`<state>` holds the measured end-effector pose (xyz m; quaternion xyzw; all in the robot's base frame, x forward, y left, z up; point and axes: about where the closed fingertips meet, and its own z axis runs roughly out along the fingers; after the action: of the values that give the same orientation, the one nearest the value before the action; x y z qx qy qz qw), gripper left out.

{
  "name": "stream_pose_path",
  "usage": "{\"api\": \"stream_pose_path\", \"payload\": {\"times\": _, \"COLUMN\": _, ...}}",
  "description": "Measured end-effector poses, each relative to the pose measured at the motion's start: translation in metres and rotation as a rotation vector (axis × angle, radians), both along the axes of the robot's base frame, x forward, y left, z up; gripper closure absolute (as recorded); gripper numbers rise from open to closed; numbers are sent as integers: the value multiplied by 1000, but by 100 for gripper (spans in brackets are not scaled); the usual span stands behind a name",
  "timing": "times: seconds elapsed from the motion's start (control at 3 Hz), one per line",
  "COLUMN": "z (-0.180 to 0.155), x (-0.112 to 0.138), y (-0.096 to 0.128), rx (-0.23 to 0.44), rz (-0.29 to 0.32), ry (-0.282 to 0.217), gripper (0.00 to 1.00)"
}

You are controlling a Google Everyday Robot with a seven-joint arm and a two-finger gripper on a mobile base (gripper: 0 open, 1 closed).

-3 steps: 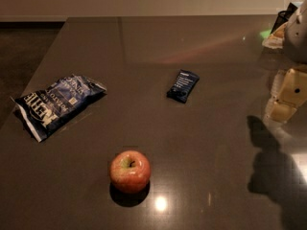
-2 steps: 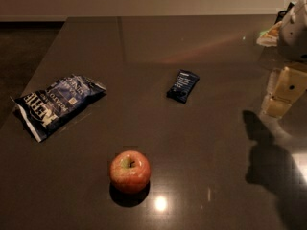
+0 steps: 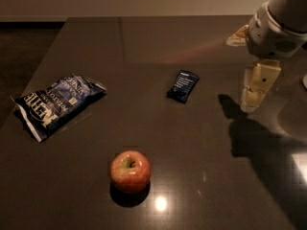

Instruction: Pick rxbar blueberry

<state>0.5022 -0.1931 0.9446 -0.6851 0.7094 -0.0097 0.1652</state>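
The rxbar blueberry (image 3: 183, 86) is a small flat dark navy bar with faint white text. It lies flat on the dark table (image 3: 158, 37), just right of the middle. My gripper (image 3: 249, 63) hangs above the table at the right edge of the view, well to the right of the bar and apart from it. Its two cream fingers (image 3: 259, 83) stand apart, open and empty. Its shadow falls on the table below it.
A large crinkled blue chip bag (image 3: 56, 103) lies at the left side of the table. A red apple (image 3: 130, 171) stands near the front, below and left of the bar. The table's left edge drops to a dark floor (image 3: 19, 47).
My gripper has moved left and a little down, closer to the bar. The bar, the apple and the chip bag have not moved.
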Motion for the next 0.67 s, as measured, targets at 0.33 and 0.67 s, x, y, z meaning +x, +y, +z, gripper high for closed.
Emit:
{"api": "stream_pose_path", "payload": {"times": 0.33, "z": -14, "x": 17, "y": 19, "rx": 8, "rz": 112, "ry": 23, "gripper": 0}}
{"api": "stream_pose_path", "payload": {"times": 0.67, "z": -31, "x": 27, "y": 47, "rx": 30, "rz": 253, "ry": 64, "gripper": 0}}
